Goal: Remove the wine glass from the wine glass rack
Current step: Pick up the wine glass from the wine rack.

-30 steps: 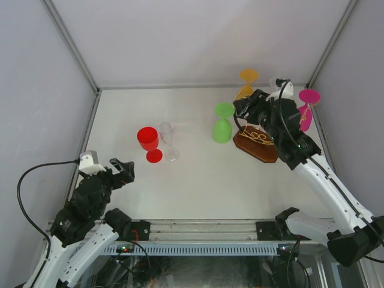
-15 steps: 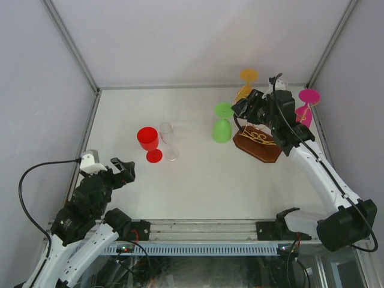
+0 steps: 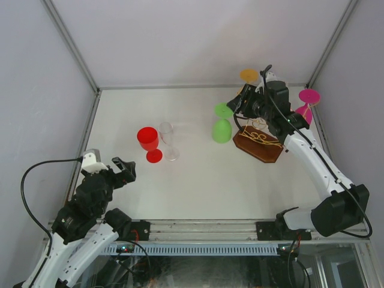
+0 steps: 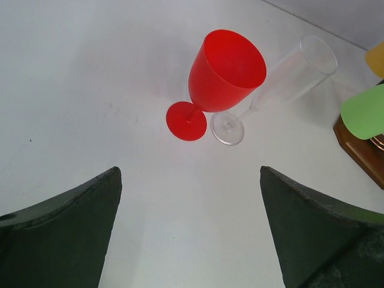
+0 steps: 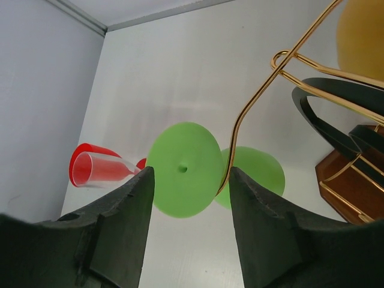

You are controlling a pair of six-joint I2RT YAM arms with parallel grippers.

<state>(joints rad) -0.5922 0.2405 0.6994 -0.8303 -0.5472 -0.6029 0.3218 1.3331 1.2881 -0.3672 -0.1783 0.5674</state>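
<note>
From above, we see the wine glass rack (image 3: 258, 146) at the table's (image 3: 198, 180) right rear edge. A green wine glass (image 3: 221, 129) hangs inverted off its left side, open tabletop beyond. The right gripper (image 3: 238, 107) is just beside its foot.

Left wrist: the left gripper (image 4: 189, 174) gapes wide over bare table, short of a red wine glass (image 4: 225, 69) and a clear flute (image 4: 288, 72).

Right wrist: the jaws stand parted, framing the green foot, with a gold wire arm (image 5: 240, 129) at its right edge.
</note>
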